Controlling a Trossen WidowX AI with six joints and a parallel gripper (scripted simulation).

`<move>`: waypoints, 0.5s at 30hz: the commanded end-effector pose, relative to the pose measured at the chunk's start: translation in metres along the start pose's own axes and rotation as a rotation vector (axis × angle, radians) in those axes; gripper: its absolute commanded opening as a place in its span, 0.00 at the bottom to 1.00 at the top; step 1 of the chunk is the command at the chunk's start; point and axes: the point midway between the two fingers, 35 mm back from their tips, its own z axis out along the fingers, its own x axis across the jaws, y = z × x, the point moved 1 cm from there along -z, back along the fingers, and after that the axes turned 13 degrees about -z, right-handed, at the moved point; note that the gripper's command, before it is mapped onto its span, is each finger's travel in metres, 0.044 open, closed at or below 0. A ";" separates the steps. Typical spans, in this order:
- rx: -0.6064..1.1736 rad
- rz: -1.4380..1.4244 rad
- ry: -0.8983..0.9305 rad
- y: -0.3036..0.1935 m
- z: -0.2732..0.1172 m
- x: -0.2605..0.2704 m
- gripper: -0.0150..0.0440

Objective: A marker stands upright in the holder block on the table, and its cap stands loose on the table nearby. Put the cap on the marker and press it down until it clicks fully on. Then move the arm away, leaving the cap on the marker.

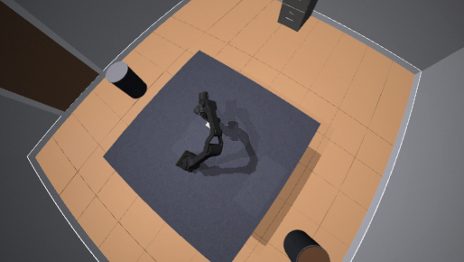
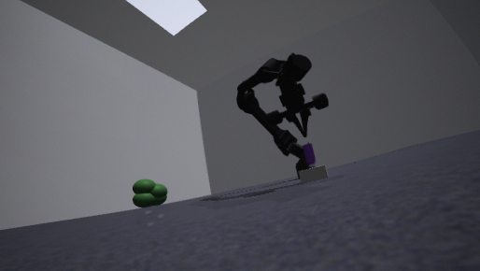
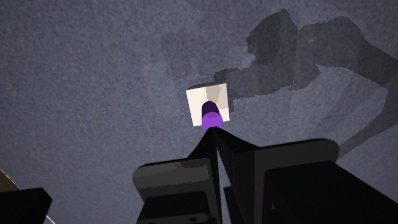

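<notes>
Holder block contains the purple-capped marker; end effector above is fully closed, empty.

Cap: purple, cylindrical, round top facing up, seated over the marker and standing upright in the holder block; sits just below and ahead of the closed, empty gripper fingertips, apart from them. Holder block: pale, squarish, resting flat on the table directly beneath the gripper; marker body hidden under the cap.
</notes>
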 end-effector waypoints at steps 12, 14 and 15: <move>0.004 -0.005 -0.007 -0.001 0.024 -0.002 0.25; 0.004 -0.005 -0.007 -0.001 0.026 -0.002 0.25; 0.004 -0.005 -0.007 -0.001 0.028 -0.002 0.25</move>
